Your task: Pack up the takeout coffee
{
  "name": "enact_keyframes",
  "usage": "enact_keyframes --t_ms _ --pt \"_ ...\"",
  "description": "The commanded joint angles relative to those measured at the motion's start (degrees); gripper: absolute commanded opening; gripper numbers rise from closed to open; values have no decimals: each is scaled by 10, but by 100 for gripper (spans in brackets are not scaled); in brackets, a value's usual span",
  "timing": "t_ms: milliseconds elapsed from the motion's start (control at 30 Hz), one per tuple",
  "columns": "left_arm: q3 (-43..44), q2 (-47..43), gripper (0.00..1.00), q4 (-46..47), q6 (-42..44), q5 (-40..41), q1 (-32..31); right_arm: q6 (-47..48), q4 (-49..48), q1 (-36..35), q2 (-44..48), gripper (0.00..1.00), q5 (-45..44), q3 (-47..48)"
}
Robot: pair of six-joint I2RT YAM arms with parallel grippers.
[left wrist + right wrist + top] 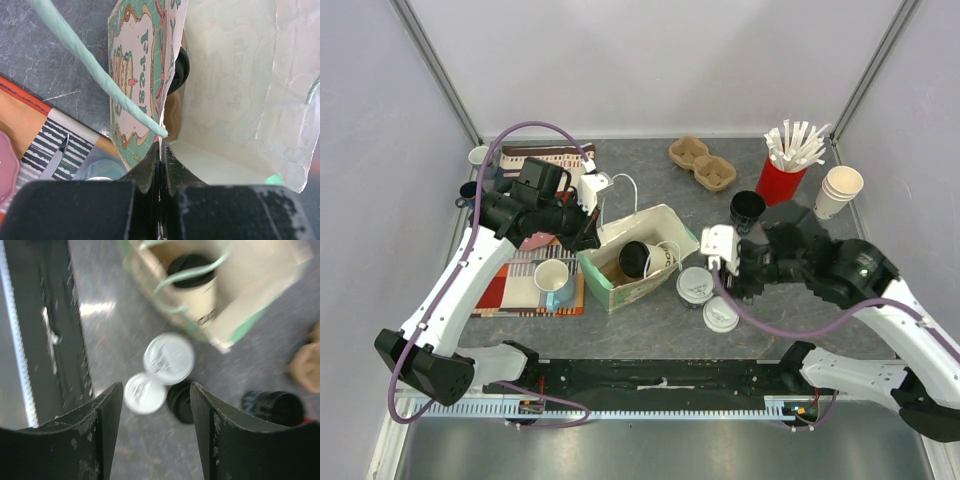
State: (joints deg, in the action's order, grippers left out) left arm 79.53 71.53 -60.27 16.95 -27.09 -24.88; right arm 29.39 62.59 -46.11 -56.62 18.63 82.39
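The left gripper is clenched on the left rim of the bag. In the left wrist view its two fingers meet with the printed paper wall pinched between them, and a pale green cord handle runs across just above the tips. The bag sits at the middle of the table with its mouth wide. A dark-topped cup with pale walls is inside it, tipped over.

Just right of the bag's near-right corner two white lids lie on the table, just beside each other and outside the bag, the second one nearer and a little to the right. A black lid lies just beside them on their far side.

The right gripper hangs over this pair with its fingers spread apart. It holds nothing and touches nothing. Its wrist view is blurred, yet the gap between the fingers is plain, with both white lids showing through it. A black cup without a lid stands farther back, apart from the gripper.
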Motion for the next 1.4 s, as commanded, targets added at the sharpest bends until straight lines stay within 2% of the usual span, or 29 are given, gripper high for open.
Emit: enact_keyframes --t_ms 0,133,300,533,833,1167,1233,1367 --pt "19 -4 2 2 16 -6 -2 56 31 -24 14 63 6 -111" --pt "14 -7 2 2 13 -10 -2 94 -51 -32 -4 63 -40 -191" --pt "16 -10 2 2 12 -11 -2 138 -127 -34 -77 62 -18 -202" --pt "11 -17 2 2 15 -8 -2 179 -126 -33 -112 60 1 -231" --pt "11 -12 2 1 16 -16 -2 198 -179 -33 -146 57 -51 -268" --pt "10 -15 2 2 14 -16 -2 204 -170 -28 -140 52 -55 -289" --pt "11 -15 2 1 15 -16 -2 206 -167 -28 -138 50 -52 -293" --pt "14 -12 2 0 14 -20 -2 205 -172 -28 -142 38 -48 -303"
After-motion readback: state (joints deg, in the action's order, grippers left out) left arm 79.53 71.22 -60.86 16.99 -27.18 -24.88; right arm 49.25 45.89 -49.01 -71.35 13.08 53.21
